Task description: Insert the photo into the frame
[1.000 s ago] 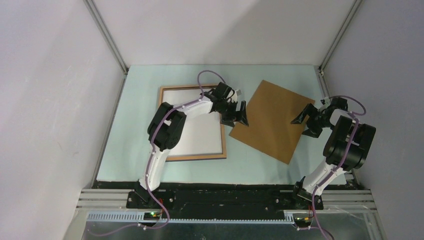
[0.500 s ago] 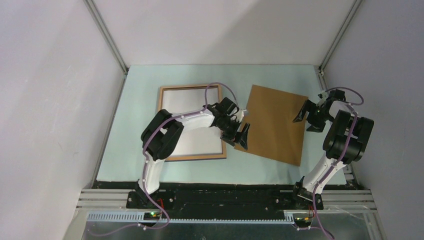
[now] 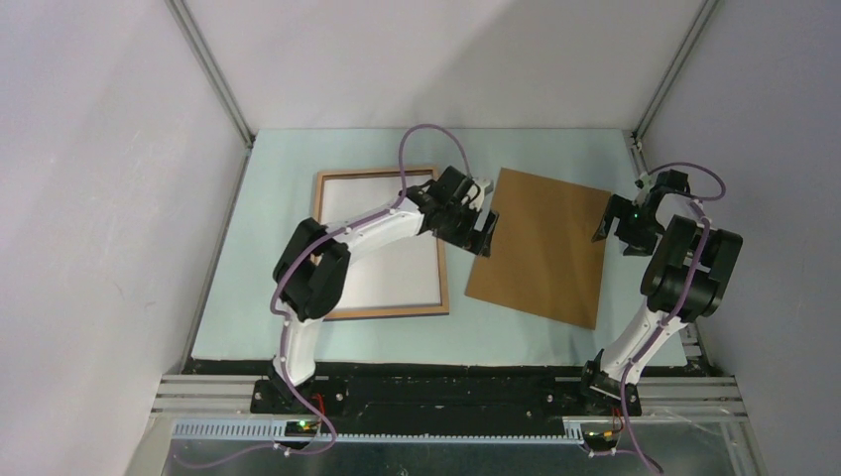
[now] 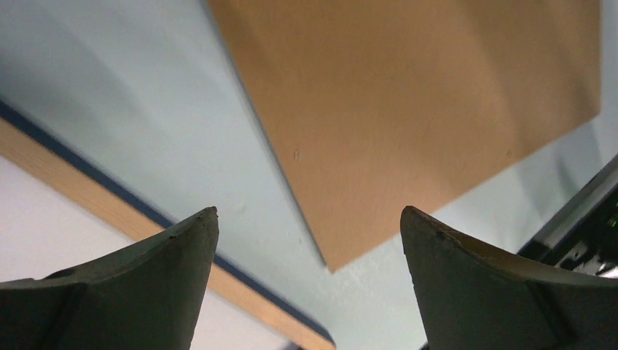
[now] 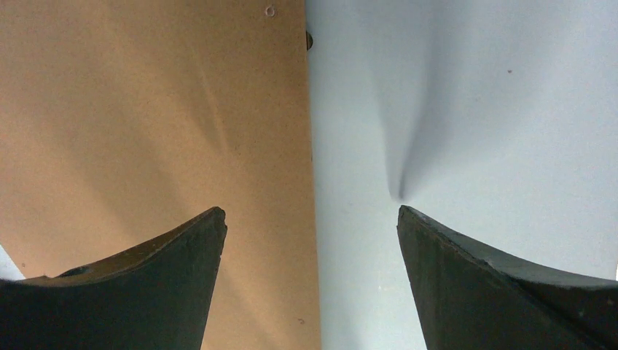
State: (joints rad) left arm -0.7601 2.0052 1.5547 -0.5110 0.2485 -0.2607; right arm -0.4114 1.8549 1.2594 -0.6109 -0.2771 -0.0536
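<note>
Top external: frame [image 3: 382,313] lies lengthwise front-to-back (wood face up).

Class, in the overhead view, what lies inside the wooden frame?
A plain white sheet fills the frame; the left arm covers part of it, and its underside cannot be seen.

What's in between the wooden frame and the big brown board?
Only bare pale-green table lies between frame and board, plain in the left wrist view. In the top view the open left gripper hangs above that gap.
</note>
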